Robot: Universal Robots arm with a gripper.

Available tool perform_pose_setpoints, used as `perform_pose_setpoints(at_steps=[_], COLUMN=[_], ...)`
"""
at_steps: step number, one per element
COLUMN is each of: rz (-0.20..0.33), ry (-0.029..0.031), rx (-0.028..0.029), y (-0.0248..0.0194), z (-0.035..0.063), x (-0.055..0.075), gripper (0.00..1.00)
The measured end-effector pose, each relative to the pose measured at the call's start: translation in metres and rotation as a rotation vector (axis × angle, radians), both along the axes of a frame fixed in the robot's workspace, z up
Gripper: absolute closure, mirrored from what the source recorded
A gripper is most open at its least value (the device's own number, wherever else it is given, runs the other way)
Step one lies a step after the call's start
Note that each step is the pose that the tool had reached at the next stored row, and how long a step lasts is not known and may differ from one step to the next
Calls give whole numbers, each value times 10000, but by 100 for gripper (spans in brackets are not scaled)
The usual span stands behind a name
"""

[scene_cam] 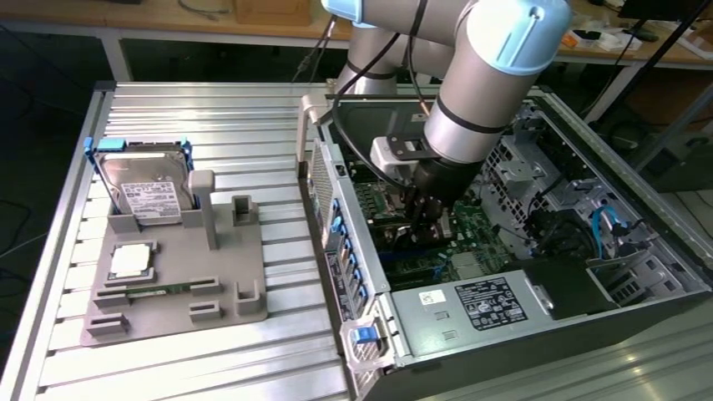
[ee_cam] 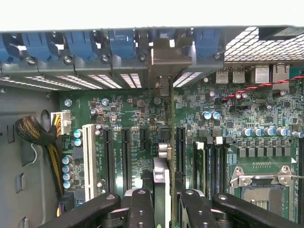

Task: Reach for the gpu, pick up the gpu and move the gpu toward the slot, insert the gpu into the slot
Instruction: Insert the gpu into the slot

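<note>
GPU (ee_cam: 164, 156): thin card seen edge-on, standing upright over the green motherboard (ee_cam: 133, 142) among the black expansion slots (ee_cam: 126, 154); silver end bracket (ee_cam: 164, 64) sits against the case's rear slot openings.

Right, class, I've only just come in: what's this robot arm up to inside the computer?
The arm has reached down into the open computer case, and its gripper is shut on the gpu, held edge-on just above the motherboard among the expansion slots. The card's silver end bracket sits up at the case's rear slot openings. On the grey fixture outside remain a hard drive, a processor chip and a memory stick.
</note>
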State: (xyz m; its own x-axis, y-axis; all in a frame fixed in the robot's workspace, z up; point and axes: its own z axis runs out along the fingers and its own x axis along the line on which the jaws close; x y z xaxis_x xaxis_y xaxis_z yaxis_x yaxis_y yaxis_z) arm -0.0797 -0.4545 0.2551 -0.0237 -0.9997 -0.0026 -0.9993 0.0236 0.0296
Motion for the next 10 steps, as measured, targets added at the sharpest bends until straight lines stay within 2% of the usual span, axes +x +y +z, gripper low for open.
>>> perform_pose_setpoints(at_steps=[5,8,10], rz=[10,10,9], ry=[-1,-3,-1], rx=[10,20,24], y=[-3,-30,-31], z=[0,-1,-1], x=[2,2,1], gripper=[73,73,73])
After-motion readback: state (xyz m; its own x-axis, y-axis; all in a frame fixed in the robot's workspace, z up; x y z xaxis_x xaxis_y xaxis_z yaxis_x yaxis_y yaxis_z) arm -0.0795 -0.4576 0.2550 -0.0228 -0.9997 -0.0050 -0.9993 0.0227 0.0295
